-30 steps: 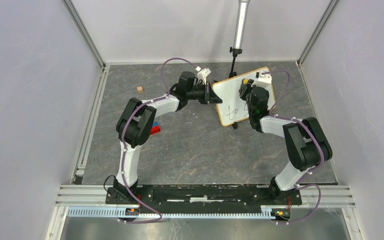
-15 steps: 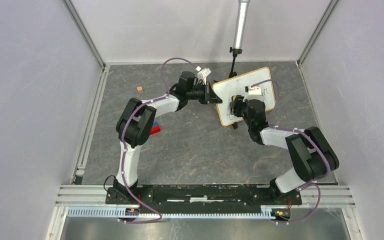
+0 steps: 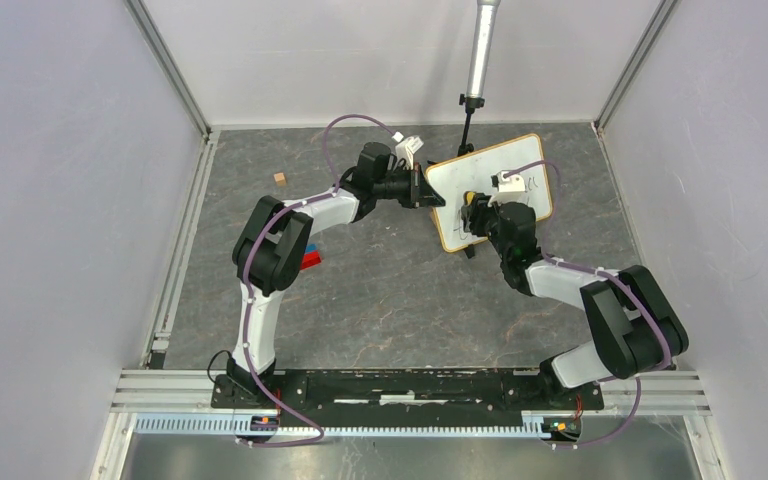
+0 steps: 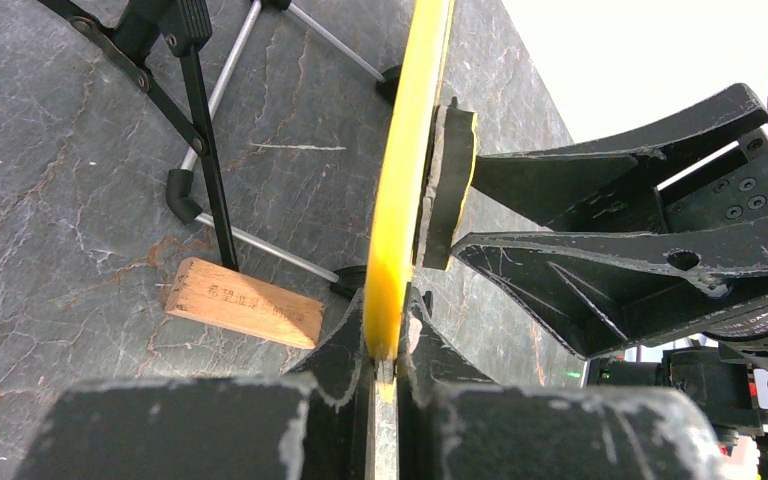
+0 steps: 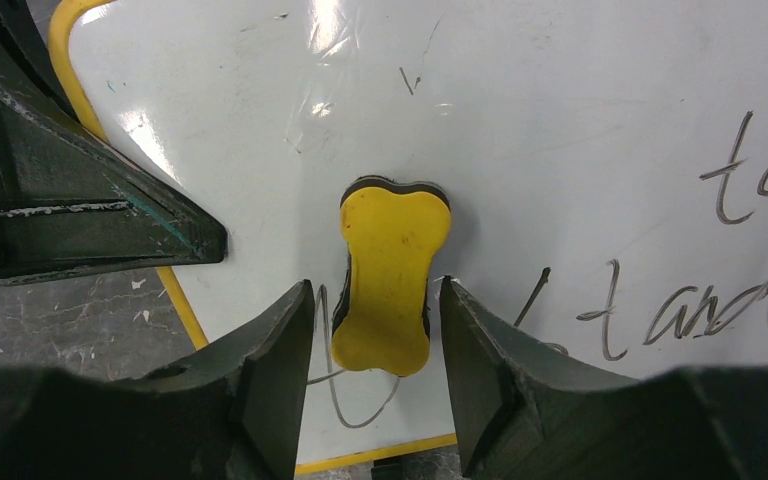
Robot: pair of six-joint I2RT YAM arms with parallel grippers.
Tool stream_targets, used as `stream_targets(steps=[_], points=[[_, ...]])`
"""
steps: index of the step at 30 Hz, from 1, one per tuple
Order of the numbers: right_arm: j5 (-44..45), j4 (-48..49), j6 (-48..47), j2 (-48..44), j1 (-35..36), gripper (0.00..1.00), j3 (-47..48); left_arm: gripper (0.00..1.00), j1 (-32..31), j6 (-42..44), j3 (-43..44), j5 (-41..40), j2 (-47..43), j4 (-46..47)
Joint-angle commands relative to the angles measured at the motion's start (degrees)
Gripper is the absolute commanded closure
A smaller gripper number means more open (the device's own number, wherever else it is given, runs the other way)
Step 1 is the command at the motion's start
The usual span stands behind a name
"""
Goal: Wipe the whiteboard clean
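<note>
Right gripper, jaws part open, astride the lower half of a yellow bone-shaped eraser; slim gaps at both fingertips, so cannot tell whether truly pinched or only bracketed. Directly ahead of the fingertips, the whiteboard, propped up steeply on edge, with the eraser flat against its face. Mostly clean above and to the left of the tool. Dark handwriting off to the tool's right, plus one loose stroke just inside the left finger. Further left of the tool, the left gripper, clamped tight on the board's yellow frame and steadying it from the side. Behind the board, away from the tool, a black tripod and a small wooden block on the grey stone table.

Judged mid-wipe: part done, words on the right yet to go. Next move, probably: press into the board, sweep the eraser rightward across the words, then come back over the loose stroke. Calls for a firm hold from the left side, so as not to push the board over.
</note>
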Motion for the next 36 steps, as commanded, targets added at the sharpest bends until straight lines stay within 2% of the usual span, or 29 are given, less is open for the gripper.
stream_targets(steps=[1, 4, 8, 15, 26, 30, 36], points=[[-0.19, 1.65, -0.85, 0.10, -0.40, 0.48, 0.26, 0.98, -0.56, 7.61, -0.39, -5.19, 1.09, -8.21], [-0.12, 1.65, -1.01, 1.14, -0.43, 0.56, 1.11, 0.98, -0.55, 7.57, -0.29, -5.23, 1.10, -8.21], [-0.55, 1.40, -0.77, 2.58, -0.43, 0.61, 2.00, 0.98, -0.65, 7.57, -0.26, -5.31, 1.11, -8.21], [-2.40, 1.80, -1.14, 3.64, 0.76, 0.80, 2.65, 0.98, -0.65, 7.65, -0.20, -5.40, 1.17, -8.39], [3.52, 2.03, -1.26, 7.73, 10.63, 0.81, 5.55, 0.98, -0.65, 8.01, 0.58, -5.41, 1.61, -9.31], [9.61, 0.07, 2.24, 7.05, 9.26, 0.82, 3.97, 0.98, -0.65, 8.18, 0.73, -5.46, 1.65, -9.53], [7.97, -1.71, 10.77, 6.87, 2.24, 0.84, -1.18, 0.98, -0.66, 9.32, 0.74, -6.19, 1.45, -10.65]])
